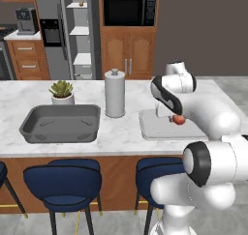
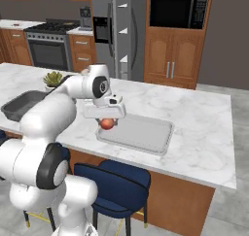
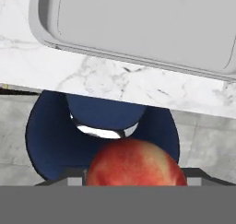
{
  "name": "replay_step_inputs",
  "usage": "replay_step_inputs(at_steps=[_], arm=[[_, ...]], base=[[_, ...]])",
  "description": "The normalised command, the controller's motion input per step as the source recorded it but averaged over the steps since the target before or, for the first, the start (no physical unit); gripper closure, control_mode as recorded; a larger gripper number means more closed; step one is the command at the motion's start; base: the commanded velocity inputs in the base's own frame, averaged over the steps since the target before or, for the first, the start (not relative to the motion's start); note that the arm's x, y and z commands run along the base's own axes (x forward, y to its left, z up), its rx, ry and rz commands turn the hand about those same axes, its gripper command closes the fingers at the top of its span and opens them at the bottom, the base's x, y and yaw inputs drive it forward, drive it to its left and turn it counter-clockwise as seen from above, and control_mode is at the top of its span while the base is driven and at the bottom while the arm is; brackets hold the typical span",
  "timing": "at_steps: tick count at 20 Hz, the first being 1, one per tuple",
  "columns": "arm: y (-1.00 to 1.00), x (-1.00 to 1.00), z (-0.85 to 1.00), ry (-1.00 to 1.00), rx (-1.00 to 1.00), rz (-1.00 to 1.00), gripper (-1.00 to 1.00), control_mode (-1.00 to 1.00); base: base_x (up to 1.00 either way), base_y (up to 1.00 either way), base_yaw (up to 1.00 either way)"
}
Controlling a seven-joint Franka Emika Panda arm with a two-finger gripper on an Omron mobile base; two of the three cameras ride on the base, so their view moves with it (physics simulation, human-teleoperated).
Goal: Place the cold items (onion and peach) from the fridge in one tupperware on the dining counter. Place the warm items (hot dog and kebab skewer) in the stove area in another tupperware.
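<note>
While the peach (image 3: 136,163) sits clamped between the jaws of the gripper (image 2: 107,123), it hangs over the near edge of the counter (image 2: 194,118), above a blue stool (image 3: 50,140) in the hand view, so it is not yet over the tupperware (image 2: 146,133). Carrying it pinched from both sides keeps the round fruit from rolling, and holding it above rim height should let it cross the low wall without a knock. From the base views the peach looks close to the tray's near left corner. The tray is shallow, pale and bare inside, with room for the fruit anywhere in it. A short move forward looks enough before letting go. Further left stand a paper towel roll (image 1: 115,94), a plant (image 1: 61,91) and a dark tub (image 1: 60,125), all well apart from the arm's path. Behind the counter, the fridge (image 2: 109,26) is open across the aisle.
</note>
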Motion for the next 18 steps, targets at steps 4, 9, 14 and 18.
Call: replay_step_inputs(at_steps=[4,9,14,18], arm=[[-0.13,0.65,-0.48,0.06,0.03,0.12,1.0,-1.0],[-0.11,0.62,-0.49,0.03,0.06,0.09,1.0,-1.0],[-0.08,0.64,-0.46,0.05,0.07,0.07,1.0,-1.0],[-0.01,0.64,-0.45,0.08,0.03,0.06,1.0,-1.0]], base=[[0.0,0.0,0.0],[0.0,0.0,0.0],[0.0,0.0,0.0],[0.0,0.0,0.0]])
